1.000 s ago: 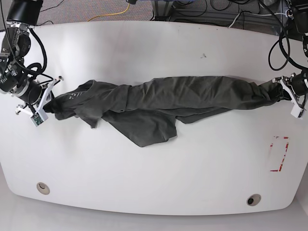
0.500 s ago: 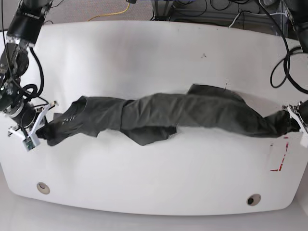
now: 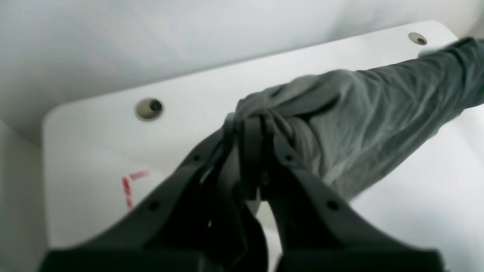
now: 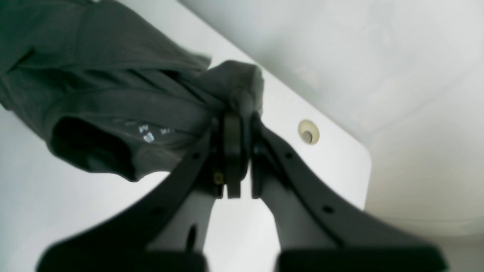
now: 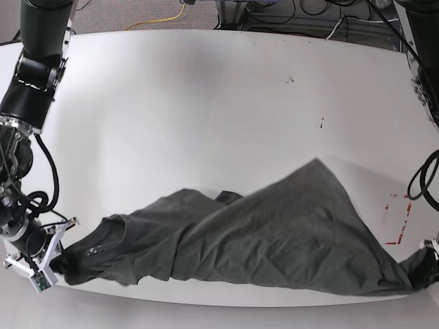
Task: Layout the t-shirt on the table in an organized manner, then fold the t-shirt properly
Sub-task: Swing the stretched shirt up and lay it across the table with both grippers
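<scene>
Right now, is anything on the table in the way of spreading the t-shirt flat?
Nothing visible. Both the left gripper and right gripper are shut on the t-shirt; the table behind it shows only scuffs and red tape.

There is one t-shirt (image 5: 274,240), one white surface (image 5: 206,103), two pincers, the left pincer (image 3: 251,132) and the right pincer (image 4: 236,124), and one red tape rectangle (image 5: 399,219).

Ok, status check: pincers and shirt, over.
Left pincer shut on t-shirt corner. Right pincer shut on collar end. Shirt stretched between them along near table edge, partly spread, wrinkled. Nothing in the way.
</scene>
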`<state>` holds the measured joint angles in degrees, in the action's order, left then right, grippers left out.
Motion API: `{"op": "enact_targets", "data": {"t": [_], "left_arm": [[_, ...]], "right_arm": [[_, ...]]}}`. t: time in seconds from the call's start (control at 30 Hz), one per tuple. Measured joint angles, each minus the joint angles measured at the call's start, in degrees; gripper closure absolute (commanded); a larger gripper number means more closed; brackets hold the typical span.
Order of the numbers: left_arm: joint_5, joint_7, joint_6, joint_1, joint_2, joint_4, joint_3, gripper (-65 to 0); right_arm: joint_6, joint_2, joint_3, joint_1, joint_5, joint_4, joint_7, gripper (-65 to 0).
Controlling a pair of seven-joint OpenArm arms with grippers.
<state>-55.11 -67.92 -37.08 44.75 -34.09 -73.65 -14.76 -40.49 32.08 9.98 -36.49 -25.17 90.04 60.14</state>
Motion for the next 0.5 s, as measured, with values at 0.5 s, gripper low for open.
{"op": "enact_targets", "data": {"t": [0.5], "left_arm": [[-1.0,0.3,-0.3,10.8,-0.4,3.1,5.0,-0.6]], "right_arm": [[0.2,1.4,-0.8,-10.8,0.7,-6.0,0.0,-0.6]]}}
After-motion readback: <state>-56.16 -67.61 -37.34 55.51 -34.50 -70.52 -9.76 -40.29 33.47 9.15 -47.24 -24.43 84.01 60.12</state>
